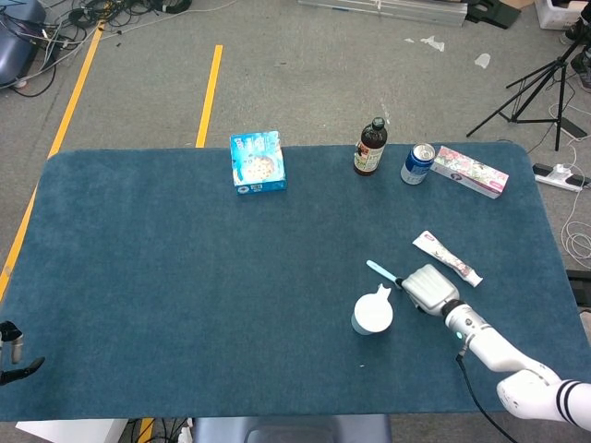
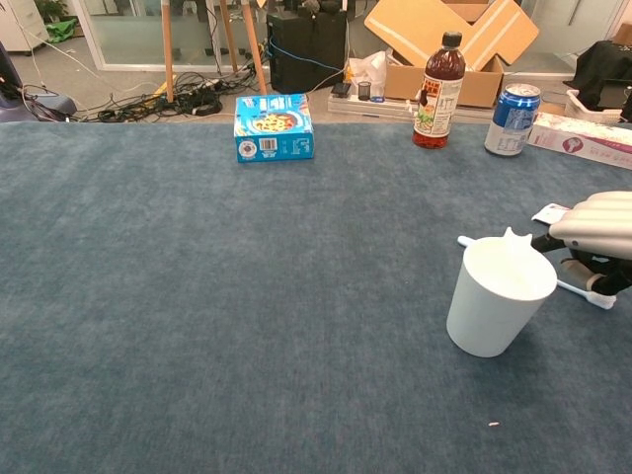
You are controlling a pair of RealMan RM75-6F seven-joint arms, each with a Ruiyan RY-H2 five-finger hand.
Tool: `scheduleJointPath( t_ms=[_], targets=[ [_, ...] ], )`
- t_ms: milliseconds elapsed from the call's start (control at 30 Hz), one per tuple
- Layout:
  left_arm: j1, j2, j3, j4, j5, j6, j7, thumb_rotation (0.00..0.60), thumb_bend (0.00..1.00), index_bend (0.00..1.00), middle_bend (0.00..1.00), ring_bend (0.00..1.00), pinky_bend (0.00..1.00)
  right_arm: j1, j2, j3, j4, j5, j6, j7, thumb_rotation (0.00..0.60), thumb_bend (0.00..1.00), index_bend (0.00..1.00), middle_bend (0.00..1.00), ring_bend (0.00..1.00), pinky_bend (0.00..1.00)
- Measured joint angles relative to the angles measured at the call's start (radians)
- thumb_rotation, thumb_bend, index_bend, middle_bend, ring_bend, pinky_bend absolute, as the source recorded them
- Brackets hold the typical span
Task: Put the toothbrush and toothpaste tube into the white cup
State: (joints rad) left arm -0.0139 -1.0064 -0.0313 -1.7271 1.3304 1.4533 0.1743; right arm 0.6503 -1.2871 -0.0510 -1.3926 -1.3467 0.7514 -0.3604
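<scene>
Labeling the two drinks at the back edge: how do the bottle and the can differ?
The bottle is taller than the can. The bottle is dark, with a black cap and a pale label; the can is blue with a silver top. The bottle narrows to a capped neck; the can is a plain cylinder. Both stand upright on the table, apart from each other, with the bottle on the left in both views.

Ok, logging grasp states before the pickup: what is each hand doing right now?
Left hand: not in view.
Right hand: low over the blue-handled toothbrush beside the white plastic cup; whether it grips the toothbrush cannot be told.
</scene>
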Motion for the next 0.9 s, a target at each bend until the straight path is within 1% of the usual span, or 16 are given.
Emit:
scheduleJointPath(
  t_ms=[333,567,633,733,800,900],
  targets=[
    [0.001,0.001,0.001,-0.001,0.002,0.001,-0.001,0.600,0.00,0.82,0.54,0.43,0.39,0.006,-0.014,0.020,0.048,0.046,-0.012,-0.003,0.600,0.70,0.35,1.00,1.00,1.00],
    [0.000,0.001,0.000,-0.001,0.000,-0.001,-0.001,0.600,0.00,0.82,0.54,0.43,0.39,0.014,-0.037,0.050,0.101,0.118,-0.019,-0.023,0.600,0.70,0.35,1.00,1.00,1.00],
    [0.000,0.002,0.000,-0.001,-0.001,-0.001,-0.003,0.600,0.00,0.82,0.54,0.43,0.39,0.016,-0.040,0.056,0.106,0.133,-0.024,-0.026,0.600,0.70,0.35,1.00,1.00,1.00],
    [0.000,0.003,0.000,0.000,-0.001,-0.003,-0.006,0.600,0.00,0.82,0.54,0.43,0.39,0.014,-0.027,0.056,0.089,0.128,-0.020,-0.016,0.600,0.70,0.35,1.00,1.00,1.00],
    [-0.001,0.002,0.001,-0.001,0.000,-0.004,-0.005,0.600,0.00,0.82,0.54,0.43,0.39,0.009,-0.010,0.055,0.064,0.111,-0.005,-0.003,0.600,0.66,0.35,1.00,1.00,1.00],
    [-0.001,0.001,0.002,-0.002,0.003,-0.003,-0.001,0.600,0.00,0.82,0.54,0.43,0.39,-0.001,0.021,0.053,0.021,0.071,0.029,0.026,0.600,0.54,0.35,1.00,1.00,1.00]
  ],
)
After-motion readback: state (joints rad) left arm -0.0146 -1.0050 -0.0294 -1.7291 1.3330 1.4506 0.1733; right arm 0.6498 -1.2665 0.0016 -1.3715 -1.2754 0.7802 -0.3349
